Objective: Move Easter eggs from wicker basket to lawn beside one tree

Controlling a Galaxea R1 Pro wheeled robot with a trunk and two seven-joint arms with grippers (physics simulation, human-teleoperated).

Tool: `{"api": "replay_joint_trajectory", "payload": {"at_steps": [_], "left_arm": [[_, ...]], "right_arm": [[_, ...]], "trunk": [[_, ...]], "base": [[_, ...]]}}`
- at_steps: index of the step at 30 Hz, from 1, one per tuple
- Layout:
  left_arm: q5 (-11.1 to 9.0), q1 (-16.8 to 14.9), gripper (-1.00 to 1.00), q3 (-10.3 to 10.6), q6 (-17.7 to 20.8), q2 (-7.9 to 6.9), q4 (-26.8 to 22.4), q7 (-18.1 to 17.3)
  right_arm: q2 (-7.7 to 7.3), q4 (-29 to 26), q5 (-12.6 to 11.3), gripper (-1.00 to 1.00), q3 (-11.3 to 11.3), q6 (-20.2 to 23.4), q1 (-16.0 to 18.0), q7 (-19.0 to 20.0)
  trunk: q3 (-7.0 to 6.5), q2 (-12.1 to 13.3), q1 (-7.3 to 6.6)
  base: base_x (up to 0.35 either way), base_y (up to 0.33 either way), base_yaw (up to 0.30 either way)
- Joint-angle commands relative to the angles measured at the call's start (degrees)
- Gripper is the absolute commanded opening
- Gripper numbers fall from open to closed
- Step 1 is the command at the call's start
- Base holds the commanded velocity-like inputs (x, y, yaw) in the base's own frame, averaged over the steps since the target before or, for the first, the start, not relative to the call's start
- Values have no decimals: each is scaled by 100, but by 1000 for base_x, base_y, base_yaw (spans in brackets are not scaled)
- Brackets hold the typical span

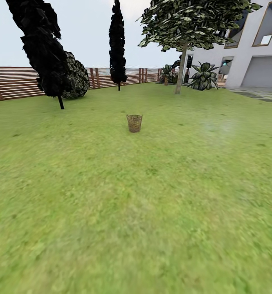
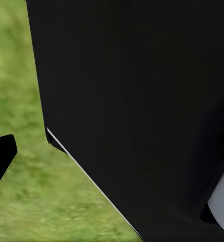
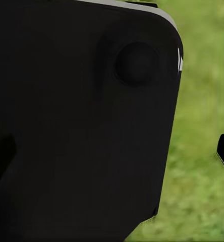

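Lawn (image 1: 152, 212) reads as matt, patchy grass, soft and a little blurred up close. Basket (image 1: 134, 123) out there is open woven twig, brown, rough and see-through in its weave. Fence (image 1: 13, 81) is brown wooden slats, flat finish, laid horizontally. Tree (image 1: 180, 69) has a pale, mottled bark trunk, dull, under leafy green. The cypresses (image 1: 43, 49) look dark and ragged, no sheen. House (image 1: 250, 53) wall is smooth white render with glassy windows. In the left wrist view, a black body (image 2: 142, 111) looks smooth and matt, hard like plastic, with one thin pale edge; same matt black casing (image 3: 81, 126) in the right wrist view.
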State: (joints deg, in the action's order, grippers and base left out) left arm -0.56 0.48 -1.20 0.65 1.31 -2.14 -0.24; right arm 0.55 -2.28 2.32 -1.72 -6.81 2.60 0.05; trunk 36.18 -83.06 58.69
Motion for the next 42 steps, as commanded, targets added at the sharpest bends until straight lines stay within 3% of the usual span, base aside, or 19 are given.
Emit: {"api": "replay_joint_trajectory", "payload": {"at_steps": [1,32,36,39,42], "left_arm": [[-6,3,100,-11,8,2,-14,-2],[-9,5,100,-13,5,-4,-21,36],[-20,4,100,-125,1,0,-23,43],[-23,1,100,-487,-27,-4,-30,49],[-23,2,100,-627,-114,-7,-29,50]], "right_arm": [[-1,10,23,100,-13,-9,3,-3],[36,193,34,100,-13,-14,3,-5],[41,193,36,100,-13,-15,3,-5],[42,193,39,100,-13,-21,3,-6],[42,193,40,100,-13,-22,3,-7]], "trunk": [[4,-1,3],[4,-1,3],[4,-1,3],[4,-1,3],[4,-1,3]], "base": [[332,0,0],[332,0,0],[335,0,0],[335,0,0],[335,0,0]]}}
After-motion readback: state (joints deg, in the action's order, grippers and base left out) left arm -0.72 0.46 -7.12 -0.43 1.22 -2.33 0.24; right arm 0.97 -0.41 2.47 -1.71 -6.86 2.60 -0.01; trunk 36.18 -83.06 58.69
